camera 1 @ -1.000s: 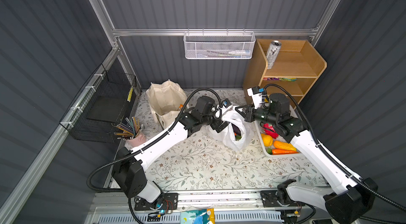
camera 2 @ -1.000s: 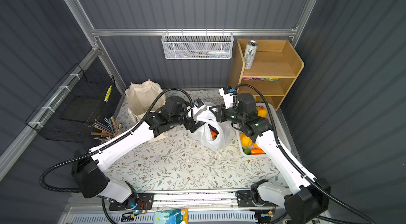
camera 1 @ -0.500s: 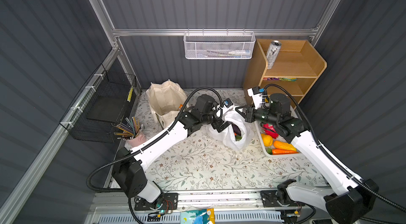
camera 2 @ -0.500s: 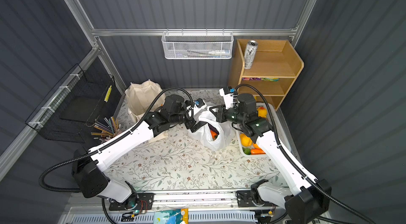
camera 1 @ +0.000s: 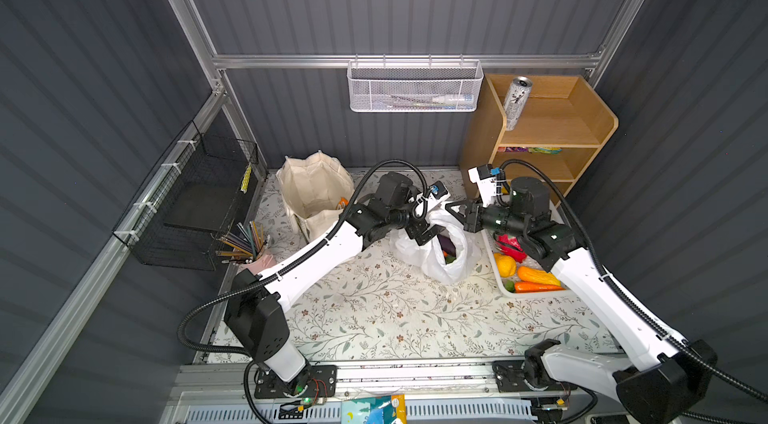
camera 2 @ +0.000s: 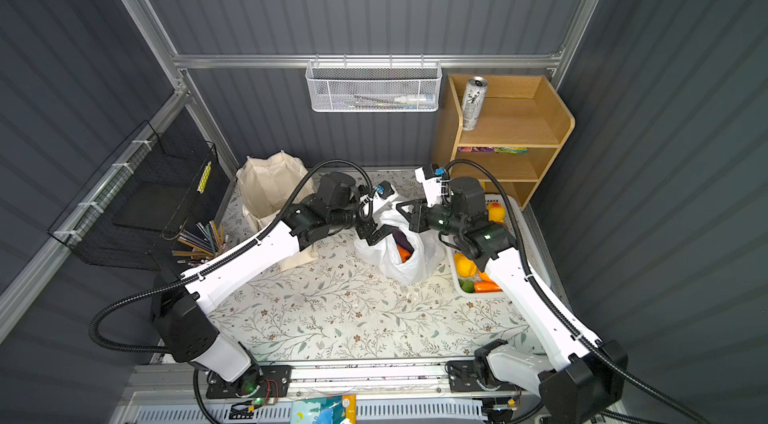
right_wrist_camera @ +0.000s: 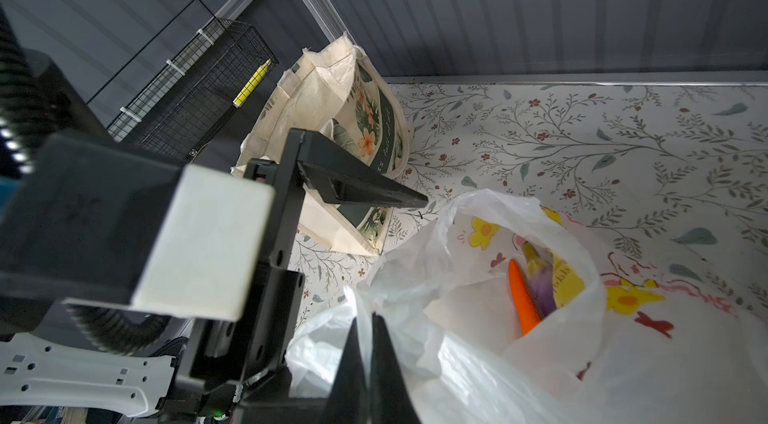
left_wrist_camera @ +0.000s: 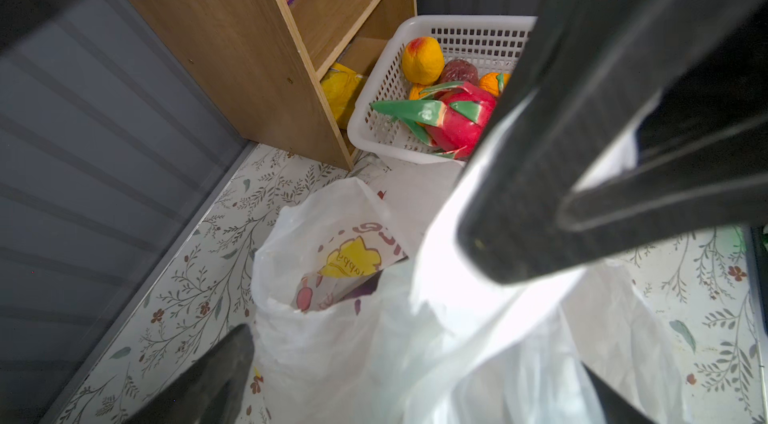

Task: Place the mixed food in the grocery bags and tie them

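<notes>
Both arms reached in from the lower corners of both top views and met at the centre, wrists bent toward the plastic bag (camera 1: pixel 442 266). The bag sat on the floral table (camera 1: pixel 374 318), just left of the white basket (camera 1: pixel 496 272).

The left gripper (camera 1: pixel 428 218) stood spread wide at the bag's upper left rim. In the left wrist view one finger (left_wrist_camera: pixel 582 131) filled the upper right and the other (left_wrist_camera: pixel 208 380) the lower left, with bag film between them (whether either touched the film could not be told).

The right gripper (right_wrist_camera: pixel 366 318) was closed, pinching a fold of the bag's rim at the bottom centre of the right wrist view.

Inside the bag an orange carrot (right_wrist_camera: pixel 524 301) and a purple eggplant (right_wrist_camera: pixel 540 289) showed; the rest lay behind plastic. In the top views the right forearm covered part of the basket, where a dragon fruit (camera 1: pixel 510 244) peeked out.

The canvas tote (camera 1: pixel 311 193) stood at centre left, partly behind the left arm. A can (camera 1: pixel 515 104) stood on the shelf (camera 1: pixel 561 122) at upper right.
</notes>
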Available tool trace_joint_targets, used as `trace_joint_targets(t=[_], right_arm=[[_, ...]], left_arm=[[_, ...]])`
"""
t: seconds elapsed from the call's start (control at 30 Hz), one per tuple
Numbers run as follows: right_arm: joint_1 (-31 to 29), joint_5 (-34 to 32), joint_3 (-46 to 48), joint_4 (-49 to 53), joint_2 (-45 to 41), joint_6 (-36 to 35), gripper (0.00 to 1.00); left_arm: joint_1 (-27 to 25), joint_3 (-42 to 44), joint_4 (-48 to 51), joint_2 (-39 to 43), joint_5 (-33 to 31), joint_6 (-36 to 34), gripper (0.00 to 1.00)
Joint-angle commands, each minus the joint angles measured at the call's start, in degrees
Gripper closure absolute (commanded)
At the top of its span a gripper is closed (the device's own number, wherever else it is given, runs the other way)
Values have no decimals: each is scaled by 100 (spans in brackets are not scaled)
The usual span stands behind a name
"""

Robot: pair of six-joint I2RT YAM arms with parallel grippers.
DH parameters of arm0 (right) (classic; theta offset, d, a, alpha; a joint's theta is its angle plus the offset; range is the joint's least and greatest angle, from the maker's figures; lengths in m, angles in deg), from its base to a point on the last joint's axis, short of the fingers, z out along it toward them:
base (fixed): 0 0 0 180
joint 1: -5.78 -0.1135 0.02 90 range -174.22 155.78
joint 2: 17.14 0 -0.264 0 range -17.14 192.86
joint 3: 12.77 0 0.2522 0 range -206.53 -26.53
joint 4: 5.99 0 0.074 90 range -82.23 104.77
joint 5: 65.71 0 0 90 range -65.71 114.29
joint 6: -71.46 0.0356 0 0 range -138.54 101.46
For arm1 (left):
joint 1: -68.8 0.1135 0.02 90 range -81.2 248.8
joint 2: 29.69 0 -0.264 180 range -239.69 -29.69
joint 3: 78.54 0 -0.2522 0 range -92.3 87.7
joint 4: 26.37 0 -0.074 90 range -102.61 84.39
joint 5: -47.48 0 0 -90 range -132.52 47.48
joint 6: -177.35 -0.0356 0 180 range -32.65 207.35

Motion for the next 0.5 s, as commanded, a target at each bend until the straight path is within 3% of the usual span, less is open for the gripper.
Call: trace_joint_targets(t=[0.0,0.3,0.37,0.47], right_arm=[[15,116,16,-7,-127,-40,100],[21,42,88,24,-198,-67,100],[15,20,97,27,-213,-75,100],[40,-75,88,8,-231,-63,100]], left_arm=[[-33,-12,-151,5,187,-24,3],[103,75,-655,-90,854,247,26],[131,57,-644,-126,954,270,41],[180,22,-540,-187,1145,330,77]])
